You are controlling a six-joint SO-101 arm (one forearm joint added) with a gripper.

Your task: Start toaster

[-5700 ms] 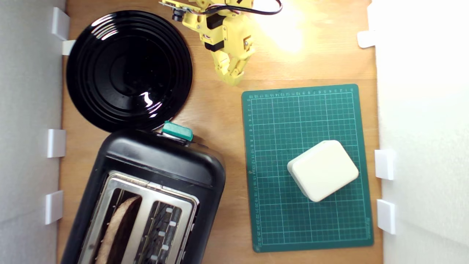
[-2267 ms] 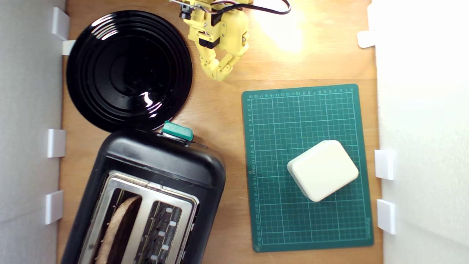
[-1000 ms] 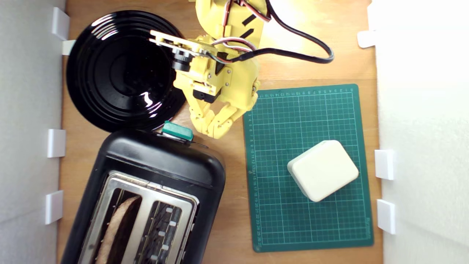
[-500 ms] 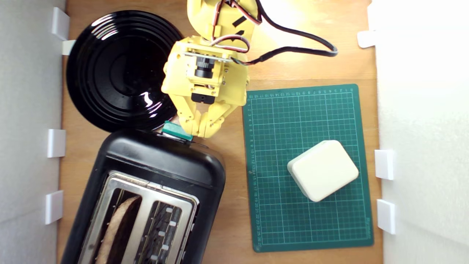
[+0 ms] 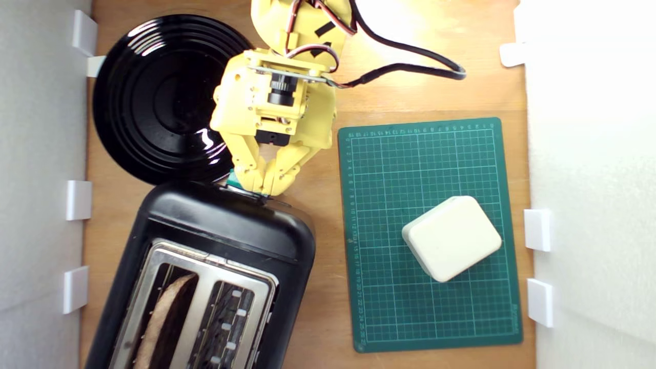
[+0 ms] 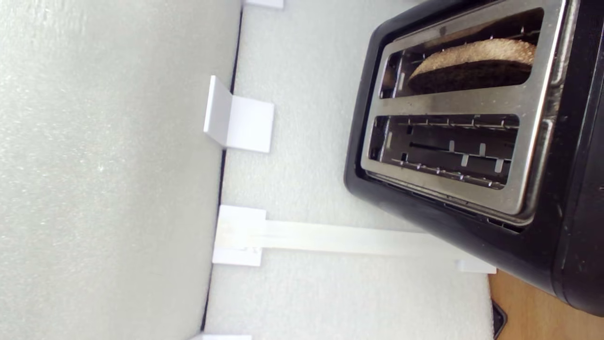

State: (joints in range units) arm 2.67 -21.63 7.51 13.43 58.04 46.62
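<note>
**Gripper over the toaster's lever end**

From my remote station I see the yellow gripper [image 5: 265, 188] pointing down at the near end of the toaster [image 5: 215, 225], its fingers [image 5: 246, 164] drawn together to a common tip with nothing between them; I read them as clenched. That tip covers most of the teal lever tab [image 5: 232, 181], of which only a sliver shows at the exterior view's left of the fingers. Whether the tip presses on the tab or merely sits above it, I cannot tell.

The toaster lies at the lower left of the exterior view, tilted on the wooden table [image 5: 307, 318], its lever end turned toward the arm. In its silver top plate [image 6: 462, 101] are two slots: one holds a slice of bread [image 6: 472, 61], brown and seeded, its crust just below the slot's rim; the other slot [image 6: 448, 151] shows only wire guides.

Behind the gripper, the wrist camera and black cable [image 5: 410, 56] ride on the arm. A round black plate [image 5: 154, 97] sits just beside the toaster's lever end, partly under the arm. On the exterior view's right, well apart from the toaster, a green cutting mat [image 5: 389, 287] carries a cream rounded box [image 5: 452, 238]. White foam walls [image 5: 589, 179] with small white brackets [image 5: 78, 200] border the table.
</note>
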